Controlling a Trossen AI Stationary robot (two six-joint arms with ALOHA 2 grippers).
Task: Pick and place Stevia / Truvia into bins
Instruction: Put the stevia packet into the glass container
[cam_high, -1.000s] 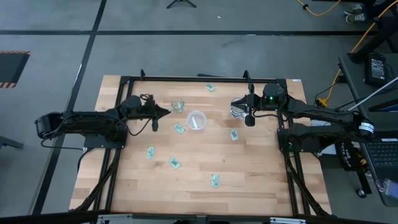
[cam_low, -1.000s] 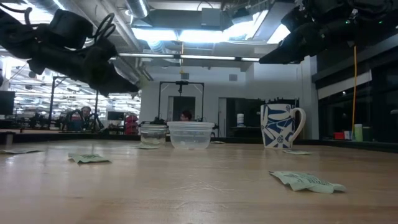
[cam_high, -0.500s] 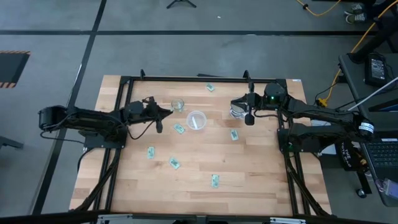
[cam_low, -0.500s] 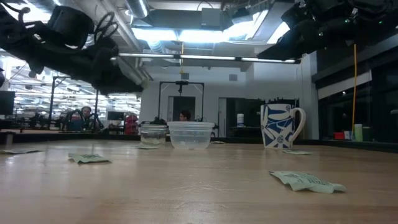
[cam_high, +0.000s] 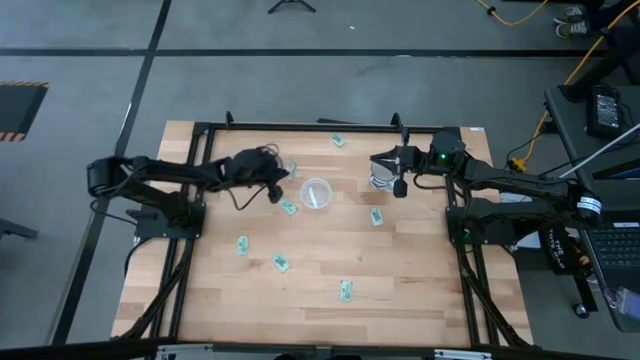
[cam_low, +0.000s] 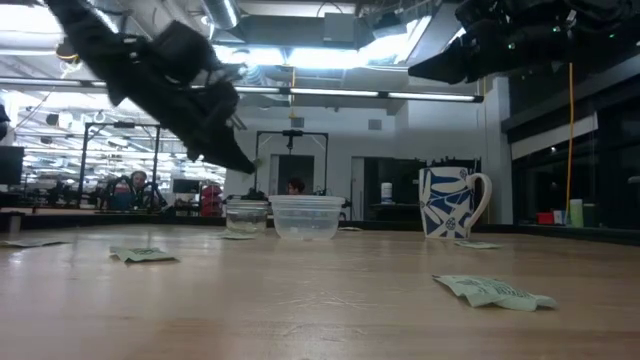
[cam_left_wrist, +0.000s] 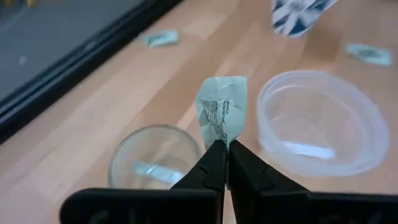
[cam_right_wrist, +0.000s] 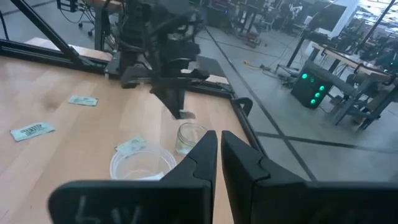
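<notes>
Your Stevia sachet (cam_left_wrist: 222, 112) hangs pinched in the closed left gripper (cam_left_wrist: 222, 163) above the small clear cup (cam_left_wrist: 154, 157), beside the wider bin (cam_left_wrist: 320, 121). Each cup seems to hold one already; at least six sachets (cam_high: 281, 262) lie loose. The right gripper (cam_right_wrist: 216, 149), jaws near-closed and empty, waits near the mug (cam_low: 453, 202). The left wrist view best shows the grip; only overhead counts the strays.

We see a pale wooden table (cam_high: 400, 290) edged by a black frame. On it stand a small clear cup (cam_high: 287, 169), a wider translucent tub (cam_high: 316, 193) beside it, and a blue-and-white mug (cam_high: 381, 178). Green-and-white sachets lie scattered on the bare wood: one (cam_high: 289, 207) near the tub, others (cam_high: 346, 290) well apart.
</notes>
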